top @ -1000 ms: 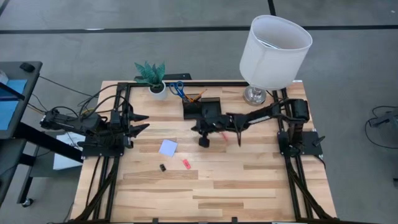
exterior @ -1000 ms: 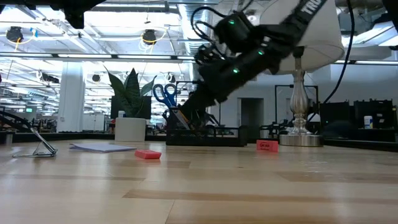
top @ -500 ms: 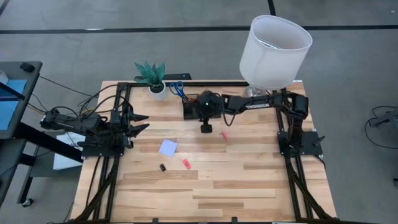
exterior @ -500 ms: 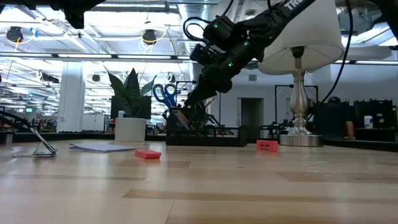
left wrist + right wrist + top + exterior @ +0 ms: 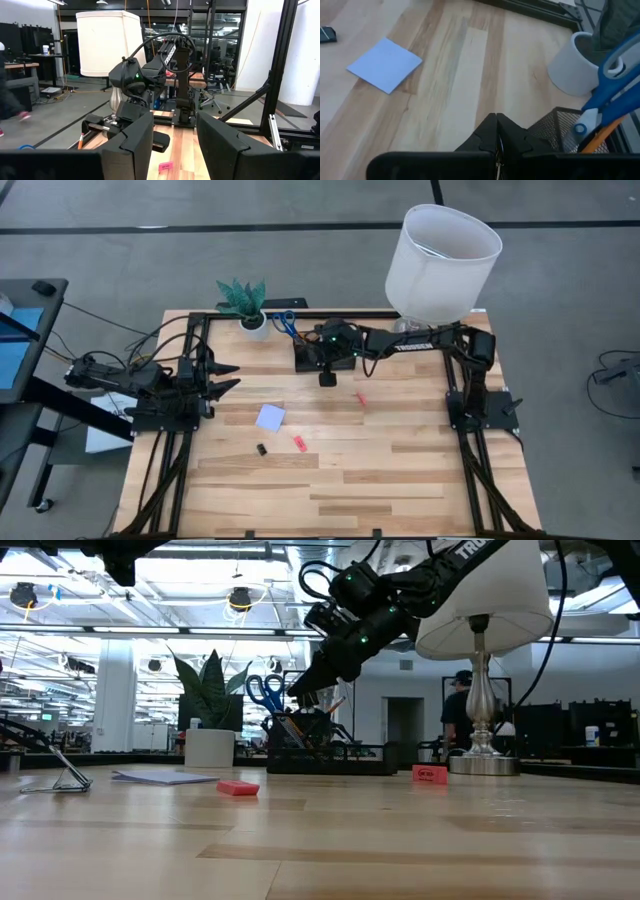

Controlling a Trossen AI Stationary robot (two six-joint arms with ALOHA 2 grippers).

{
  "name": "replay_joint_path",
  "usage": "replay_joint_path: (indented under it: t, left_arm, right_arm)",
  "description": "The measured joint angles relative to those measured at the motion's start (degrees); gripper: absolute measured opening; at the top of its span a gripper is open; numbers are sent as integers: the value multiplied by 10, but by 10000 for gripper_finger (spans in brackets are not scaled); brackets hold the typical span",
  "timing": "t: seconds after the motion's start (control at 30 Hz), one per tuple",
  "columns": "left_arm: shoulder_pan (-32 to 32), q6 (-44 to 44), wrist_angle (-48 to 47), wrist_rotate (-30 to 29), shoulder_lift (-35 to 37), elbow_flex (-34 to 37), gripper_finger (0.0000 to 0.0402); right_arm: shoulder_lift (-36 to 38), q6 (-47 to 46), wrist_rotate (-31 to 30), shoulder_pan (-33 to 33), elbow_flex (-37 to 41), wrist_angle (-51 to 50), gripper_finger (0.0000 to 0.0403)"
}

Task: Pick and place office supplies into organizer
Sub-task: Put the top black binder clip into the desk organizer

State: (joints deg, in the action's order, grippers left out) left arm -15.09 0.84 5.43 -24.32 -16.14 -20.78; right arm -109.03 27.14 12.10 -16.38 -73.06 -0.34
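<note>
Right gripper (image 5: 496, 131), fingers pressed together, apparently empty, above the organizer (image 5: 580, 131).

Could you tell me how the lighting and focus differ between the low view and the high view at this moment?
Low view: the near table is soft, and the right hand shows dark against bright ceiling lights. High view: light is even, with only faint shadows under the lamp and the organizer.
</note>
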Motion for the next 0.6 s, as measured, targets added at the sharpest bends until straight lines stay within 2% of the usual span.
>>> replay_joint_path:
  t: [0.47,0.6]
  left_arm:
    - [0,0,0,0,0,0,142]
    - [0,0,0,0,0,0,142]
  right_arm:
    - [-1,4,1,-18,0,11,0]
    - [-31,-5,-1,-12,3,32,0]
